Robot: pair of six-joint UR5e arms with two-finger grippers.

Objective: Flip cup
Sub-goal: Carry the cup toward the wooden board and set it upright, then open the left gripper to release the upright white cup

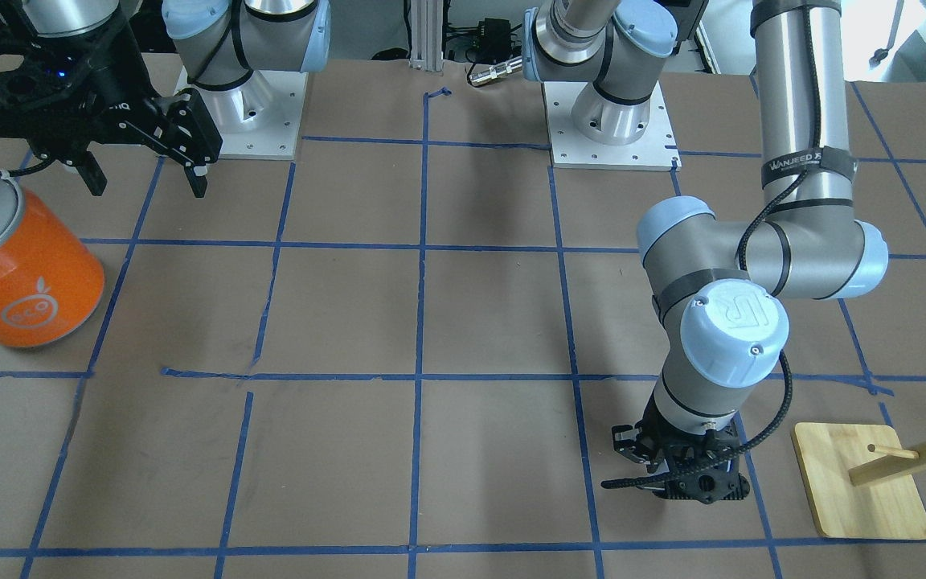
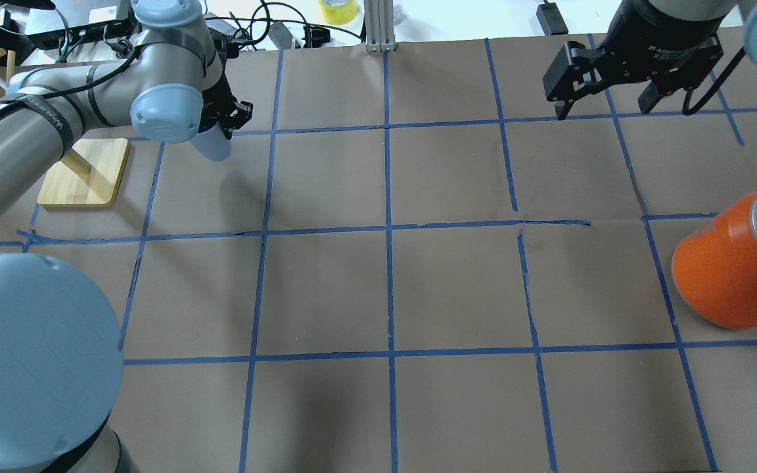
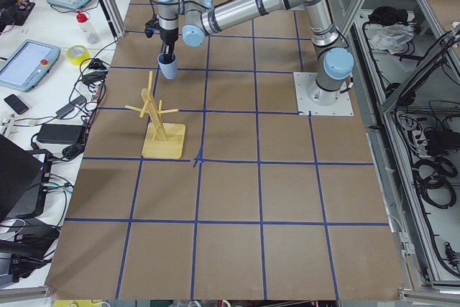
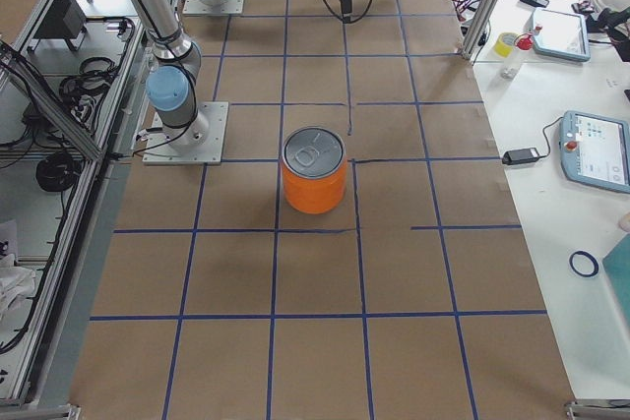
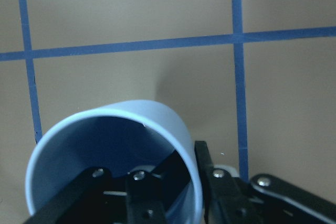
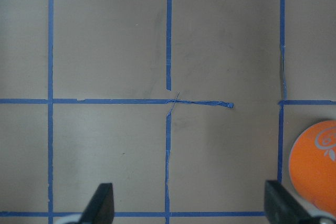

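The cup (image 2: 215, 142) is a pale bluish-white tumbler in the far left part of the table. My left gripper (image 2: 222, 122) points down and is shut on its rim, with one finger inside and one outside (image 5: 205, 161). In the left wrist view the cup (image 5: 157, 124) shows its open mouth and dark blue inside facing the camera. From the left side the cup (image 3: 169, 68) hangs under the gripper, close to the table. In the front-facing view the left gripper (image 1: 676, 470) hides the cup. My right gripper (image 2: 605, 105) is open and empty above the far right part of the table.
A large orange can (image 2: 727, 269) with a silver lid stands at the table's right side, below and beside my right gripper (image 6: 191, 211). A wooden peg stand (image 2: 83, 174) on a square base stands left of the cup. Blue tape lines grid the brown table.
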